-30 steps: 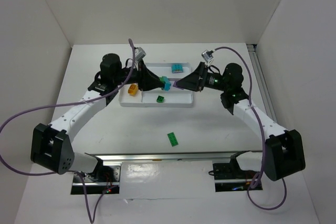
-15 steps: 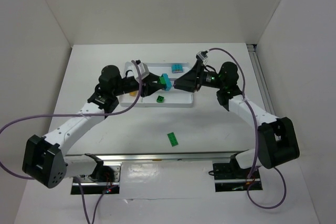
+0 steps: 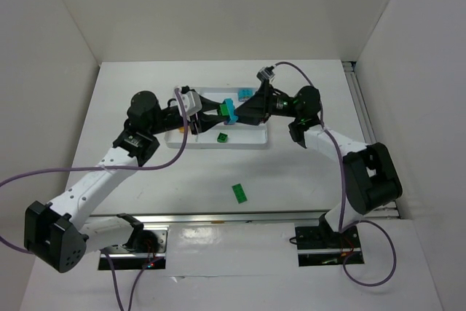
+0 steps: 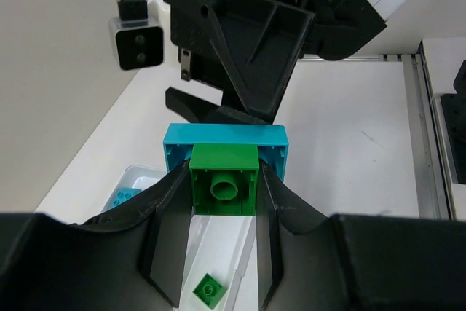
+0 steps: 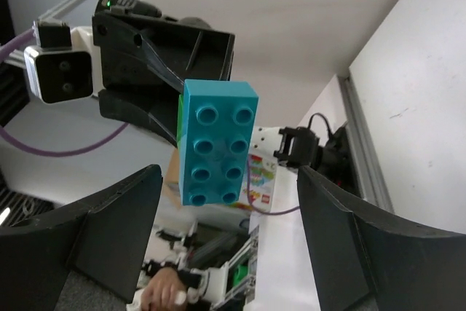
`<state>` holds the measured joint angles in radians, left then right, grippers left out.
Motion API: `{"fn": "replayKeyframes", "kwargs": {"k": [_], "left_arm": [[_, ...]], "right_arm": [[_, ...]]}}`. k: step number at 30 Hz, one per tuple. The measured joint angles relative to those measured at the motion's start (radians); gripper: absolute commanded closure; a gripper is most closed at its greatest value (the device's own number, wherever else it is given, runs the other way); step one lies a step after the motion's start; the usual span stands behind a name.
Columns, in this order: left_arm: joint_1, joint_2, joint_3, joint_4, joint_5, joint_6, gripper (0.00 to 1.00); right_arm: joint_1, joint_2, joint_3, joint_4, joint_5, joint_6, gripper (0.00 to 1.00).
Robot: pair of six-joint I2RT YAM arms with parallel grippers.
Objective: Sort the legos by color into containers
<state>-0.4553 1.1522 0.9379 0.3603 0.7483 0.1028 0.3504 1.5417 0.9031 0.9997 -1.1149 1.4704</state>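
Observation:
My left gripper (image 3: 216, 111) (image 4: 223, 176) is shut on a green lego (image 4: 222, 189) with a teal lego (image 3: 230, 109) (image 4: 226, 147) stuck on its far face, held above the white tray (image 3: 251, 141). My right gripper (image 3: 242, 112) (image 5: 229, 172) faces it, jaws wide open on either side of the teal lego (image 5: 217, 143) without touching it. A small green lego (image 3: 222, 137) (image 4: 209, 289) lies in a long tray section. A teal lego (image 3: 246, 93) lies at the tray's far side. Another green lego (image 3: 239, 192) lies on the table. No purple lego shows.
The white enclosure walls stand on three sides. The metal rail (image 3: 218, 218) and both arm bases run along the near edge. Purple cables (image 3: 44, 172) loop from both wrists. The right arm (image 4: 247, 41) fills the far part of the left wrist view.
The left gripper has risen, still holding the green and teal stack. The right gripper has moved left, up to the teal lego.

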Motion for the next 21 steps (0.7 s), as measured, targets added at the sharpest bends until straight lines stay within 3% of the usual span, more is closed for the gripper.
{"fn": "replayKeyframes", "kwargs": {"k": [5,10,13,16,17,21], "left_arm": [[0.000,0.000,0.016,-0.020,0.009,0.004,1.00],[-0.001,-0.002,0.026,-0.021,0.014,0.006,1.00],[-0.002,-0.005,0.032,-0.019,0.017,0.025,1.00],[-0.003,-0.005,0.035,-0.021,0.021,0.027,1.00],[-0.003,-0.005,0.037,-0.023,0.022,0.028,1.00],[-0.003,-0.005,0.039,-0.027,0.021,0.034,1.00]], "right_arm": [[0.040,0.017,0.021,0.066,-0.020,0.034,0.34],[0.043,0.020,0.029,0.114,-0.026,0.063,0.58],[0.043,0.021,0.029,0.126,-0.022,0.094,0.62],[0.043,0.023,0.029,0.145,-0.023,0.108,0.77],[0.043,0.024,0.029,0.151,-0.023,0.111,0.88],[0.042,0.026,0.022,0.163,-0.015,0.114,1.00]]}}
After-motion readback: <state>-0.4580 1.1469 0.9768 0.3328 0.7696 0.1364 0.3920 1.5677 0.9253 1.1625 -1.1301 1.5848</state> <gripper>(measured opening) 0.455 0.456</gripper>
